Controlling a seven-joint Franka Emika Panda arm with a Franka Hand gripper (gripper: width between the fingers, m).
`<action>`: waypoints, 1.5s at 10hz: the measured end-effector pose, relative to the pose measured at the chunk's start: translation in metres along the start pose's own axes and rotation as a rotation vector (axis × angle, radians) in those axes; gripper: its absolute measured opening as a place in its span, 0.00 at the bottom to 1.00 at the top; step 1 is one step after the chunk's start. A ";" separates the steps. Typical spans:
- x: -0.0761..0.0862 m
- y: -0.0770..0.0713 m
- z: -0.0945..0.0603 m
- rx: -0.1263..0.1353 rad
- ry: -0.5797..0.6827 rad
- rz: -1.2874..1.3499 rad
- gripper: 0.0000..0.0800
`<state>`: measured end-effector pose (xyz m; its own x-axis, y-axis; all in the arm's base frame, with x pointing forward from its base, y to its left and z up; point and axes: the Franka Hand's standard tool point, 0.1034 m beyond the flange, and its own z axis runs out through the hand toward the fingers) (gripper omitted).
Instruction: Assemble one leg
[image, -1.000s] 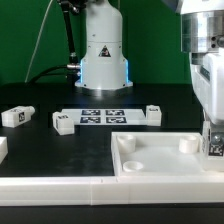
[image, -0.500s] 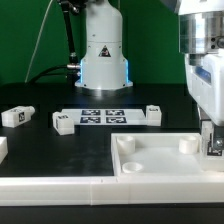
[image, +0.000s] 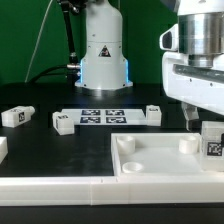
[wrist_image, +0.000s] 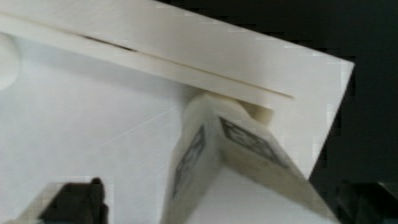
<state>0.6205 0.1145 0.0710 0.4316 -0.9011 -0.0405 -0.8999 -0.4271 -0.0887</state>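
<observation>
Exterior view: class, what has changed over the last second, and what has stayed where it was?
The pincer has opened on the leg, leaving it upright at the white panel's corner on the exterior view's right. The three loose blocks and the marker board have not moved.

The exterior view looked low across the black table (image: 60, 150) from its near edge, facing the robot base (image: 103, 50) at the far side. The wrist view looked steeply down from very close. Both views shared the white panel (image: 165, 158) (wrist_image: 107, 130) and the tagged leg (image: 212, 142) (wrist_image: 222, 150) at the exterior view's right.
</observation>
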 end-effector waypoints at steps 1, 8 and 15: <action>0.000 0.000 0.000 -0.001 0.001 -0.105 0.81; 0.004 -0.006 -0.001 -0.035 0.010 -0.818 0.81; 0.006 -0.005 -0.001 -0.039 0.014 -0.841 0.36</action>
<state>0.6280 0.1113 0.0724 0.9588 -0.2819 0.0359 -0.2800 -0.9587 -0.0494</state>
